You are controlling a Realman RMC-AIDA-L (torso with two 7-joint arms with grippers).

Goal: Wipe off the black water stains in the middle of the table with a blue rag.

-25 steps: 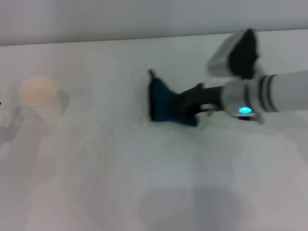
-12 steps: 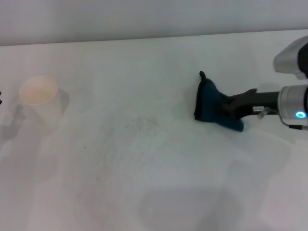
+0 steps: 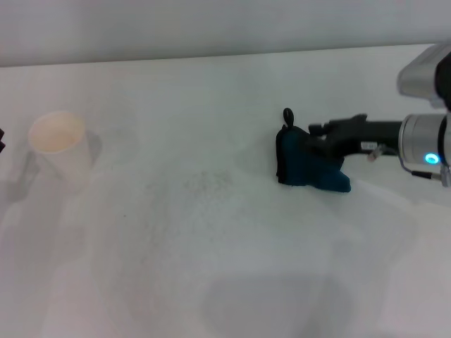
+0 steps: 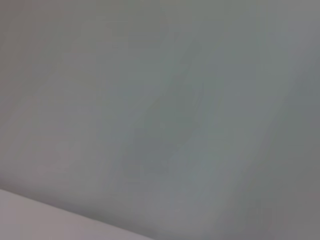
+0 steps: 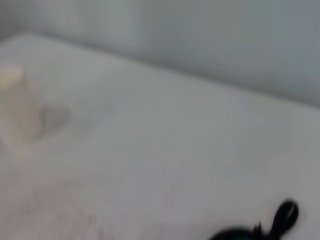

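1. The right pincer (image 3: 325, 141) reaches in from the right side of the head view, its dark fingers opening on the blue rag (image 3: 309, 167).
2. The rag is bunched, pressed against the white bench (image 3: 225, 282), right of centre, with its small black loop (image 3: 287, 115) sticking up at the far corner.
3. A faint greyish smudge (image 3: 204, 184) with tiny specks lies on the bench just left of the rag, apart from it.
4. A white paper cup (image 3: 59, 144) stands upright far to the left.
5. The left pincer is out of sight.
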